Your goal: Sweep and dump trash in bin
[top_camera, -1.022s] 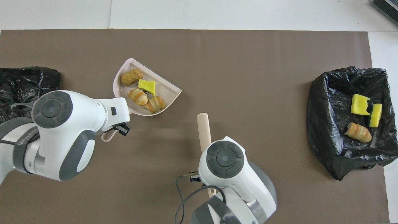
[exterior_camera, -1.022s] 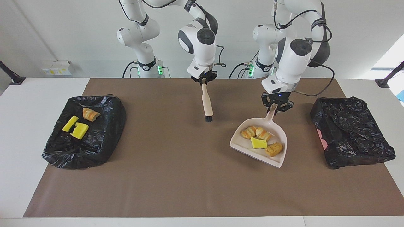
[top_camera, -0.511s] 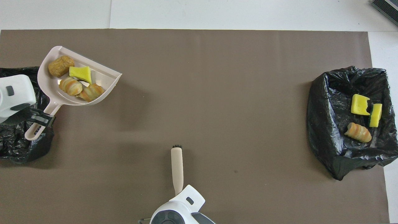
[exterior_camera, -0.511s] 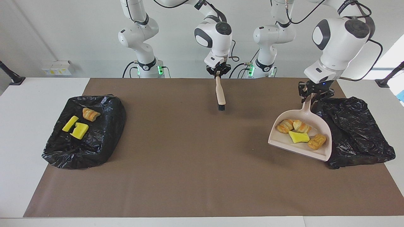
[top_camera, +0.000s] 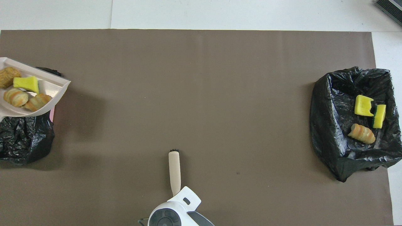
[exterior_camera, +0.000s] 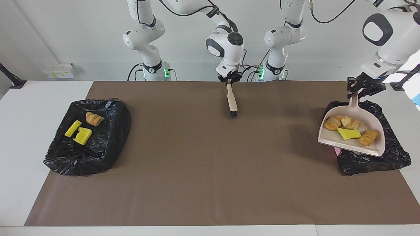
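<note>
The brown-covered tabletop [exterior_camera: 197, 170] carries two black-bagged bins: the bin at the right arm's end [exterior_camera: 88, 137] already holds two yellow chunks and a bread piece [exterior_camera: 94, 118], while the bin at the left arm's end [exterior_camera: 370, 157] now lies under the dustpan [exterior_camera: 352, 137]. A second ago that pale pink dustpan was out over the middle of the mat; it has since been carried across and hangs raised above this bin, its load of four lumps of trash [exterior_camera: 349, 129] intact: three bread-like pieces and one yellow chunk. The left hand [exterior_camera: 359, 90] stays pinched on the dustpan's handle. The sweeping looks done, and what remains is probably the tip into the bin below. The right arm has pulled back toward the robots' edge with the brush [exterior_camera: 232, 101], bristles down near the mat; the right hand [exterior_camera: 229, 79] is at the handle's top, but I cannot tell whether it is pinching or letting go.
</note>
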